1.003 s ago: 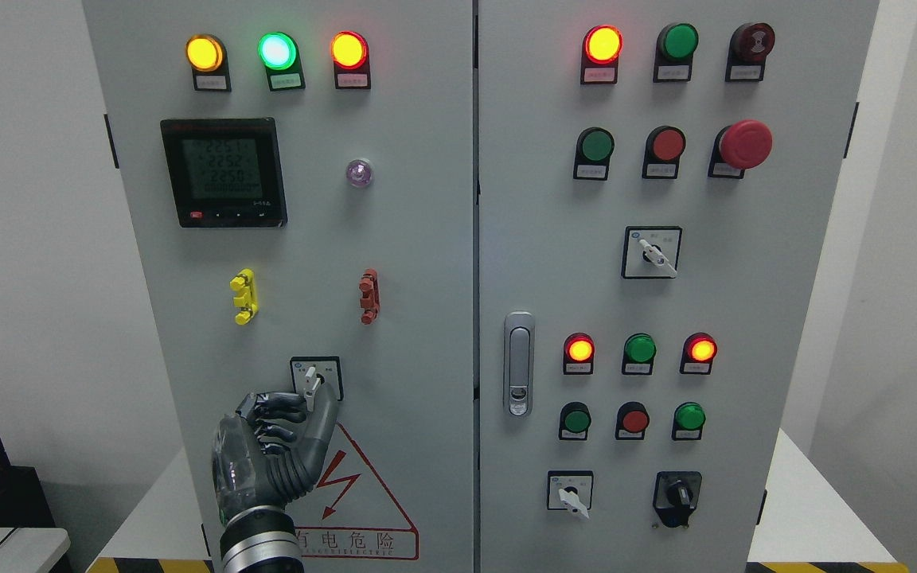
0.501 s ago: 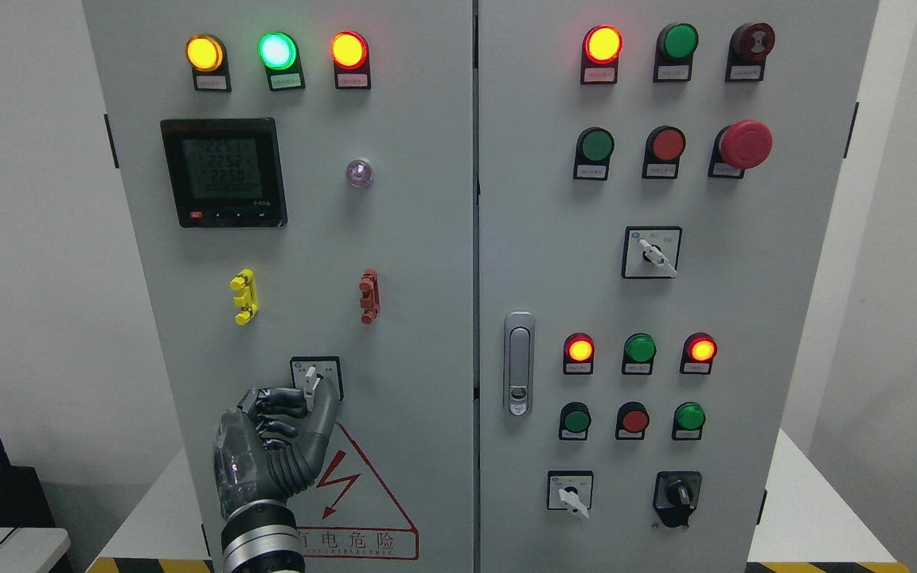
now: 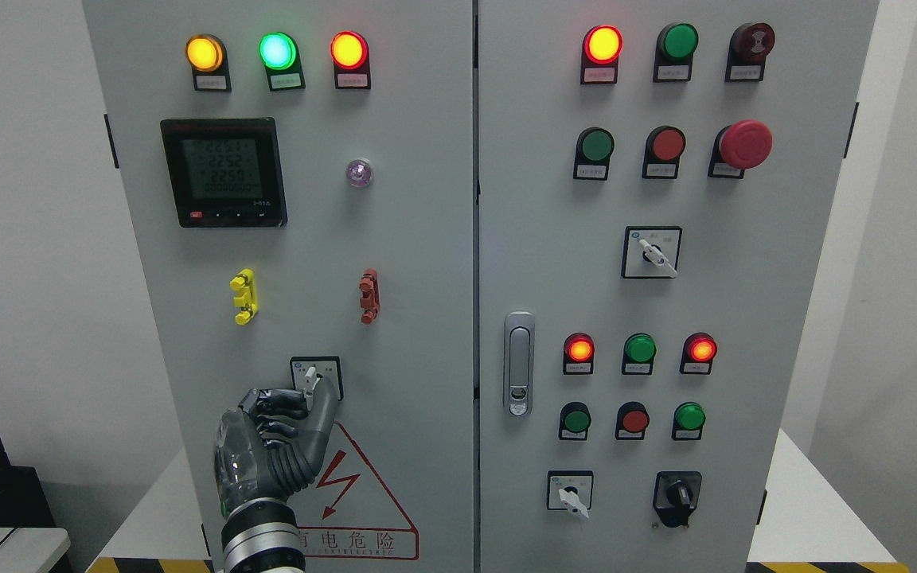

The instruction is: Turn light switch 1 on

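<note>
Head view: left hand [image 3: 279, 434] up from bottom edge, left of centre, against left cabinet door [image 3: 411, 263]. Fingers [image 3: 283, 404] curled, thumb raised, pinching white lever of rotary selector switch [image 3: 314, 379] low on that door, just above red warning triangle [image 3: 347, 485]. Lever roughly upright, tilted slightly. Yellow [image 3: 204, 52], green [image 3: 277, 51] and red [image 3: 348, 50] lamps lit along top. Right hand out of frame.

My left hand [image 3: 271, 446] is dark grey metal with 4 ribbed, segmented fingers [image 3: 279, 406] and a thicker thumb. A glossy, clear shell covers its back. My wrist is a polished silver cuff below a black ring.
</note>
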Robot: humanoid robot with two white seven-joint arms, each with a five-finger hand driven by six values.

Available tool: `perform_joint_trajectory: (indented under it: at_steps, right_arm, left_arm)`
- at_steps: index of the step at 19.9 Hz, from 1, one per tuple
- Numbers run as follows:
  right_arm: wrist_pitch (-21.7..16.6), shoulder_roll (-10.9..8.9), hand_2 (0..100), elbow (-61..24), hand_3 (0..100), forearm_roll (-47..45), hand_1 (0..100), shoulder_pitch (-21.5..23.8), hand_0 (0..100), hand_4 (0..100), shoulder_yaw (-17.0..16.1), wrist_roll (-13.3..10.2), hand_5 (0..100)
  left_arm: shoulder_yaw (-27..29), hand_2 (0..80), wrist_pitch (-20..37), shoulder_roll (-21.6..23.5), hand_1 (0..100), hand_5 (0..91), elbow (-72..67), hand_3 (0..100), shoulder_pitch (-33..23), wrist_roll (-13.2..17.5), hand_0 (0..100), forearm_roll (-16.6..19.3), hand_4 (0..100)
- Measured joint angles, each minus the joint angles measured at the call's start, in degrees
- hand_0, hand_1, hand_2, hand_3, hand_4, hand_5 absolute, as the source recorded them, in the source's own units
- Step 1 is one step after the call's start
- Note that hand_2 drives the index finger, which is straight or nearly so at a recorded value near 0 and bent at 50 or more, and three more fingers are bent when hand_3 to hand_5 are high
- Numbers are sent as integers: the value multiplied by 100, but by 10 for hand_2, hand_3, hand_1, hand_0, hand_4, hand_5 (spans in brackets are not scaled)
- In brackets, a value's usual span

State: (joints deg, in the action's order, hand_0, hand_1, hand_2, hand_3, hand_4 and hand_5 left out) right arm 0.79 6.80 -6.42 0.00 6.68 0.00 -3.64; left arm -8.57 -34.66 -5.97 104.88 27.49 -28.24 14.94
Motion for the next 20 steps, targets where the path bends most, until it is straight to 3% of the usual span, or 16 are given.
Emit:
perform_joint_trajectory:
  at_steps: [20]
  right_arm:
    - [0, 0, 0, 0, 0, 0, 389, 0, 120, 0, 0, 4, 0]
  left_arm:
    - [-34, 577, -71, 0, 453, 635, 1, 716, 61, 0, 276, -62, 763]
